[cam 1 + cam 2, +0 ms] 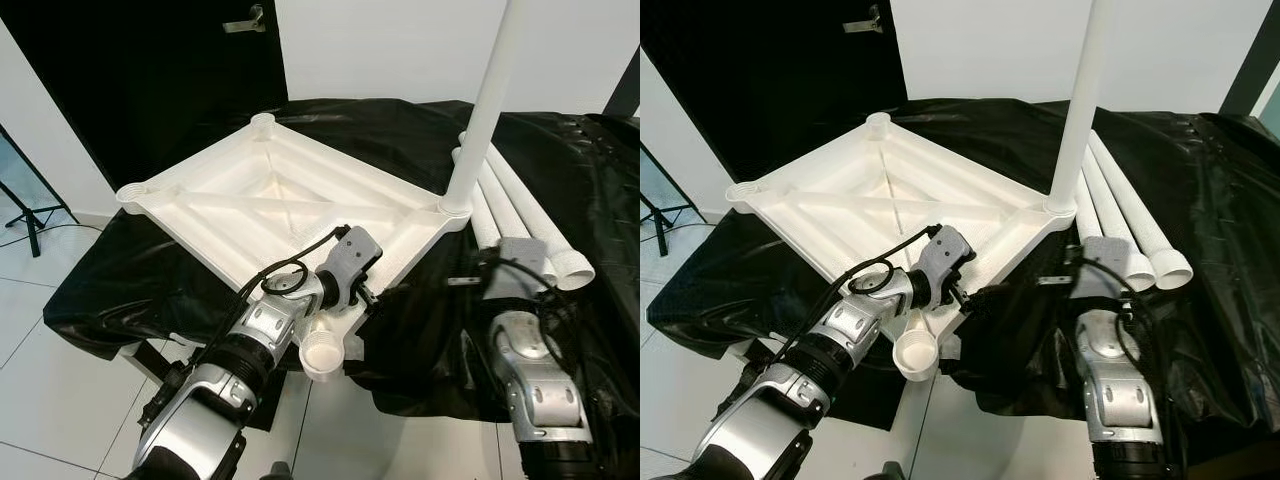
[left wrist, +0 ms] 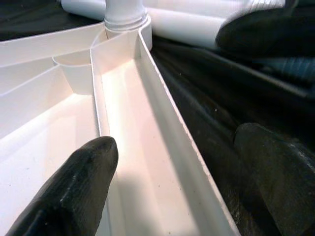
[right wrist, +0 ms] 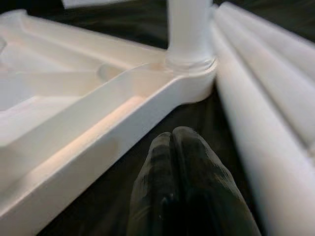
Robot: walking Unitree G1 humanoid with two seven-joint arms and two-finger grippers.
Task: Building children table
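The white table top (image 1: 250,200) lies upside down on a black cloth (image 1: 590,180). One white leg (image 1: 485,110) stands upright in its right corner socket. Three loose legs (image 1: 530,225) lie side by side just right of it. My left gripper (image 2: 179,172) is open and straddles the near right rim wall, one finger (image 2: 74,191) inside the channel and the other over the cloth. My right gripper (image 3: 173,147) is shut with nothing in it, low over the cloth, pointing at the socket that holds the upright leg (image 3: 189,29).
The near corner socket (image 1: 323,355) overhangs the front edge of the covered surface, with tiled floor (image 1: 60,380) below. Empty sockets sit at the far (image 1: 262,122) and left (image 1: 131,193) corners. A black door (image 1: 150,70) stands behind, and a tripod foot (image 1: 25,215) at far left.
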